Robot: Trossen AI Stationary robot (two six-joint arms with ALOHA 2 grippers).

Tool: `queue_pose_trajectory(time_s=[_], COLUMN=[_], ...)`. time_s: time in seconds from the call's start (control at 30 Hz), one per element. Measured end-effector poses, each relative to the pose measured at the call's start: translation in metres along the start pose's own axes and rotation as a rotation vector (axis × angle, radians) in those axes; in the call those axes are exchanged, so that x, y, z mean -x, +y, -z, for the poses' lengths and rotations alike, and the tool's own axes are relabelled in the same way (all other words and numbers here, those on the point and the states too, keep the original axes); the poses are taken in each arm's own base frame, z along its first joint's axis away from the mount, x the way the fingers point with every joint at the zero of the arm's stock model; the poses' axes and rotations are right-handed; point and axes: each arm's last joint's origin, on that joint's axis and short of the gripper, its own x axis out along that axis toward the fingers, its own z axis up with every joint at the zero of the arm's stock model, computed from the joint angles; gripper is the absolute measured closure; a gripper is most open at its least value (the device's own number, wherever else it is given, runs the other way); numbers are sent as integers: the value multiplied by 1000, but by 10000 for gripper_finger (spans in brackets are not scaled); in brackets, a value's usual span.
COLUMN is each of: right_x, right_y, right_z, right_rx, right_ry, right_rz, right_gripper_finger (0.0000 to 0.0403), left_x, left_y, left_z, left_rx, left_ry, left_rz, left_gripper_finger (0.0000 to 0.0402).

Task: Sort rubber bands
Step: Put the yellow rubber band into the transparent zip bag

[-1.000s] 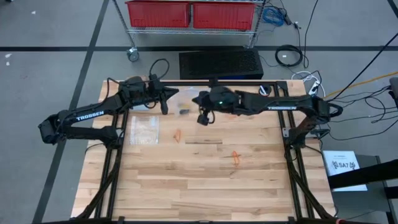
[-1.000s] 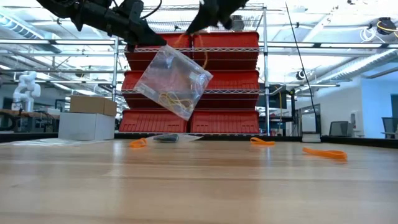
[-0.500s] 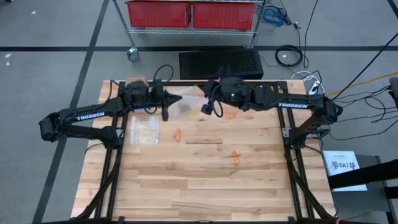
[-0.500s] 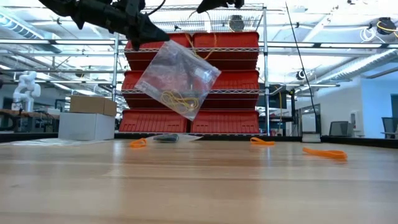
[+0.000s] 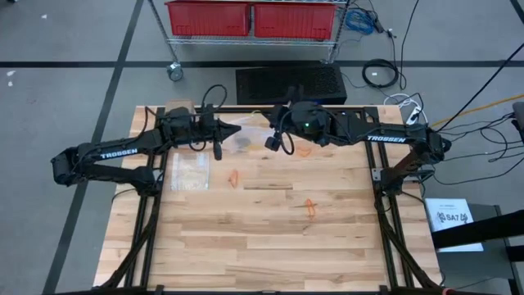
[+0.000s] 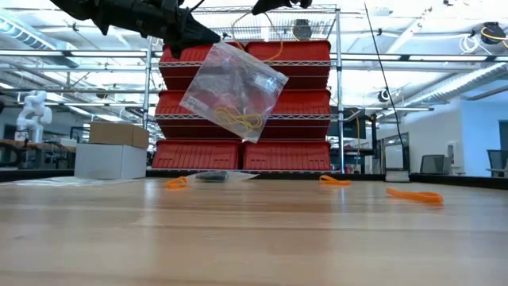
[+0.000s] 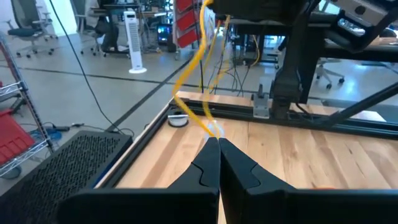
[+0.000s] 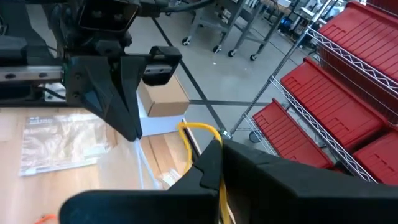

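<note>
High view: left gripper (image 5: 219, 141) and right gripper (image 5: 273, 142) raised over the far edge of the pale wooden table (image 5: 262, 238); flat clear plastic bag (image 5: 189, 172) and loose thin orange rubber bands (image 5: 310, 206) on the boards.

Low view: hanging clear plastic bag (image 6: 232, 90) pinched closed-fingered by the left gripper, yellow loops inside.

Wrist views: both finger pairs shut; stretched thin yellow rubber band (image 8: 200, 137) clamped in the right gripper.

Light wooden plank table (image 5: 270, 238). On it: flat clear bag (image 5: 189, 172) at left; two orange rubber bands (image 5: 234, 178), (image 5: 310, 206) mid-table; a third (image 5: 304, 151) farther back; small dark item (image 6: 211, 176), possibly black bands.
</note>
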Motion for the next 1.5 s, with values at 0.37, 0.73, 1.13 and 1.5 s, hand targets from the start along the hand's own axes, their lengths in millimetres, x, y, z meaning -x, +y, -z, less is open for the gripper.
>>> queue_pose_trajectory(time_s=[0.37,0.73,1.13,1.5], right_x=[-6,-27,-38,-57], right_y=[7,13,17,28], right_z=[18,36,46,59], right_rx=[-7,-33,-68,-85], right_ry=[149,237,278,309], right_rz=[-70,-190,-318,-398], right_gripper_finger=[403,403,403,400], left_x=[0,0,-1,-1], left_y=[0,-3,-6,-6], left_z=[-1,-1,-1,-1], left_rx=[-2,-4,-12,-11], left_ry=[-11,-14,-13,-15], left_rz=[2,45,60,57], left_gripper_finger=[402,401,402,402])
